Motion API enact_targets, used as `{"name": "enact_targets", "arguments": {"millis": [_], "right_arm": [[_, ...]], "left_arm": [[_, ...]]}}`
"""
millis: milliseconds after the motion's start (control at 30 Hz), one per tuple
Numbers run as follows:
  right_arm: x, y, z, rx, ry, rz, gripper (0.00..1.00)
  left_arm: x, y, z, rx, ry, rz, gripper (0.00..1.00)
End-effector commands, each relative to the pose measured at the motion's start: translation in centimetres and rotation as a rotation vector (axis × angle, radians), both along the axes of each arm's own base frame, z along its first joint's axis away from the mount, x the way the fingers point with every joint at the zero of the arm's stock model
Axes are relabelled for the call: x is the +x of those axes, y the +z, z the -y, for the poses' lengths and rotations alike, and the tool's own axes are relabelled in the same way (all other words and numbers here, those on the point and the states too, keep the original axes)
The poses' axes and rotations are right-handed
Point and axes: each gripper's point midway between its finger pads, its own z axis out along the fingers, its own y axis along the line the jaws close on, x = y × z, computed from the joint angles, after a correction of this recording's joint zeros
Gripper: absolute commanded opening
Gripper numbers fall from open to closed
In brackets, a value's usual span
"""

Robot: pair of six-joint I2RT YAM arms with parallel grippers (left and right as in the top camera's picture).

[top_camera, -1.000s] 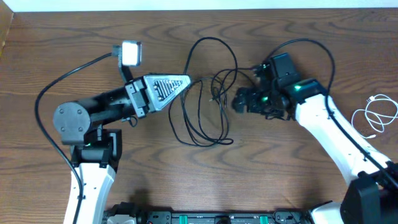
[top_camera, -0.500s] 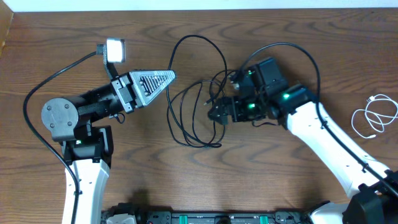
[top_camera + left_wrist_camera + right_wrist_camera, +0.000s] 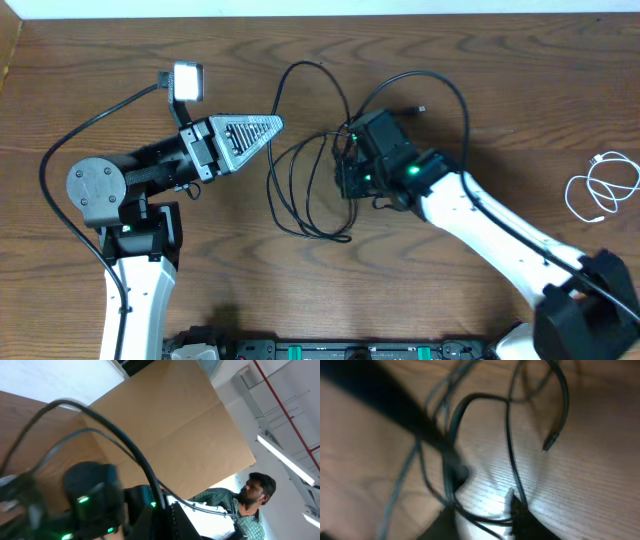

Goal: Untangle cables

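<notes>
white cable point(image 3: 600, 186) lies well apart, but your two black cables point(image 3: 305, 200) lie looped together; left pincer point(image 3: 277, 124) is shut, right pincer point(image 3: 344, 180) is partly open, whether it is moving you cannot tell.

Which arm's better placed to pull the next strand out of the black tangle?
Right. The right pincer sits directly over the black cables, which fill its wrist view. The left pincer is shut and raised well above the table, holding no strand.
</notes>
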Motion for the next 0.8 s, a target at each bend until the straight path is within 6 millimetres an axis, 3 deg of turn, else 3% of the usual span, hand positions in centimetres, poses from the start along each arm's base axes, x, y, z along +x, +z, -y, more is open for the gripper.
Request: {"name": "enact_targets", "arguments": {"millis": [0,133,233,367,533,667,767], "right_arm": [[0.1,-2.4,1.0,-0.109,-0.022,-0.010,0.01],[0.3,-3.6,4.5,-0.241,-0.091,-0.029,0.01],[0.6,-2.4,7.8,-0.294,-0.159,-0.031,0.01],[1.2,1.9,12.0,-0.271,-0.221,0.031,0.01],[1.5,9.4,17.6,-0.194,-0.345,0.211,0.01],[1.1,14.1,20.8,-0.151,-0.422,0.358,0.01],[0.8,15.7,21.0,-0.109,-0.414,0.408,0.01]], "left_arm": [[-0.3,0.5,-0.4,0.007,0.009,0.023,0.08],[0.3,0.3,-2.1,0.017,0.061,0.021,0.08],[1.0,0.0,-4.5,0.034,0.127,0.017,0.08],[1.6,-0.5,-8.0,0.062,0.223,0.011,0.08],[1.7,-1.3,-11.4,0.087,0.297,-0.015,0.08],[1.9,-2.2,-12.2,0.089,0.303,-0.038,0.08],[2.1,-3.1,-12.1,0.079,0.295,-0.060,0.08]]}}
